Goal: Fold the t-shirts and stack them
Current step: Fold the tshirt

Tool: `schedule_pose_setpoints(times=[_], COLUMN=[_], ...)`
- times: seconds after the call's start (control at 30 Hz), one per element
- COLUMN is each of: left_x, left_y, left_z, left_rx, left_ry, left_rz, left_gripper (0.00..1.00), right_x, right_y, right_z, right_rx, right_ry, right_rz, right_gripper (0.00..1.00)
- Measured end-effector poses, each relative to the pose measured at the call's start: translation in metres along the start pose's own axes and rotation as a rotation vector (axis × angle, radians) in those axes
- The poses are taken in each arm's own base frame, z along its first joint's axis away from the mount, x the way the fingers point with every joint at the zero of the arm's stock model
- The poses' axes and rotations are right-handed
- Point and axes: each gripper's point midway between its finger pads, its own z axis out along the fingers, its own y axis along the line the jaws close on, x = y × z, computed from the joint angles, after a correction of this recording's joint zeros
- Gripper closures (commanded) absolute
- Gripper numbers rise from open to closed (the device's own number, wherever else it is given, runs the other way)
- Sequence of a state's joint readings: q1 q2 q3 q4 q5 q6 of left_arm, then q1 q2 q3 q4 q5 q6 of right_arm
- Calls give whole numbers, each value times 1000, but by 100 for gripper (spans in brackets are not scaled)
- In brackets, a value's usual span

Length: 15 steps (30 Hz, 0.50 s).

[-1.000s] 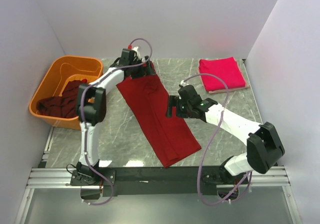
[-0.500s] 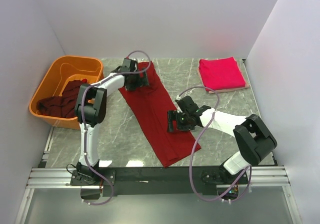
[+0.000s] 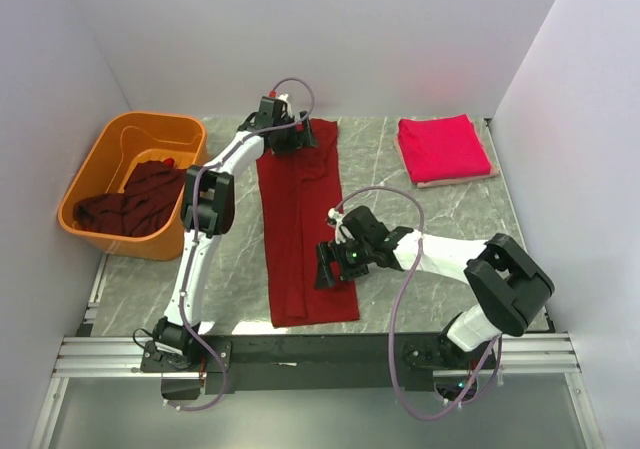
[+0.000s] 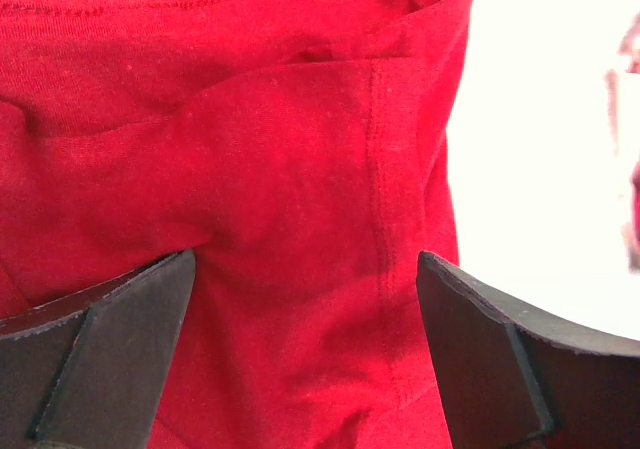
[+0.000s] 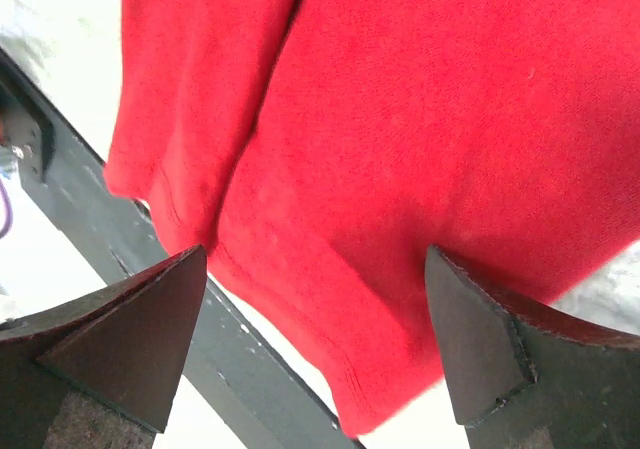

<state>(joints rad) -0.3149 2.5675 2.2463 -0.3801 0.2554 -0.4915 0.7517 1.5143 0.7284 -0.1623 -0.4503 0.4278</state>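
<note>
- Top view: the maroon t-shirt (image 3: 300, 219) is seen laid as a long narrow strip on the surface (image 3: 240, 269), running from 12 o'clock down to 6 o'clock, with its near hem just short of the front rail (image 3: 290, 351).
- The left pincer (image 3: 298, 136) is held over the collar end at 12 o'clock. The right pincer (image 3: 325, 267) is set at the strip's 3 o'clock edge, low down. Both are spread wide and nothing is pinched.
- A folded crimson-pink t-shirt (image 3: 440, 147) is parked at 2 o'clock. More dark t-shirts (image 3: 125, 204) are heaped in the orange tub (image 3: 130, 244) at 9 o'clock.
- Left wrist view: the fingers (image 4: 100, 359) are seen far apart with overlapped cloth and a seam between them. The danger is judged to be here. If only the top layer is caught on closing, the lengthwise fold could be peeled open instead of carried over.
- Right wrist view: the fingers (image 5: 510, 349) are spread above the hem corner, with the rail close at 7 o'clock.
- A low or dragging grab could pull the hem off the surface edge or snag it on the rail.
- If the two ends are lifted unevenly, a skewed fold is likely, and a lopsided stack with it.
</note>
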Motion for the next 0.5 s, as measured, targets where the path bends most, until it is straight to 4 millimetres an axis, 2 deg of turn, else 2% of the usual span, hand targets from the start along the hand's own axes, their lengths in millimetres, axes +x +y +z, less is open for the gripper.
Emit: schedule_pose_setpoints(times=[0.2,0.3,0.4,0.5], left_x=[-12,-18,-27,-32], left_y=[-18,-23,-32,-47], left_z=[10,8,-7,-52], left_rx=[88,101,99,86], left_ry=[-42,-61,-67,-69], left_rz=[-12,-14,-10,-10], left_gripper=[1,1,1,1], right_x=[-4,-14,-31,-45], right_y=[-7,-1,27,60], right_z=[-8,-21,-34,-36], right_rx=[85,97,51,9], right_ry=[-4,-45,-108,-143], right_rz=[-42,-83,-159,-233], right_gripper=[4,4,4,4])
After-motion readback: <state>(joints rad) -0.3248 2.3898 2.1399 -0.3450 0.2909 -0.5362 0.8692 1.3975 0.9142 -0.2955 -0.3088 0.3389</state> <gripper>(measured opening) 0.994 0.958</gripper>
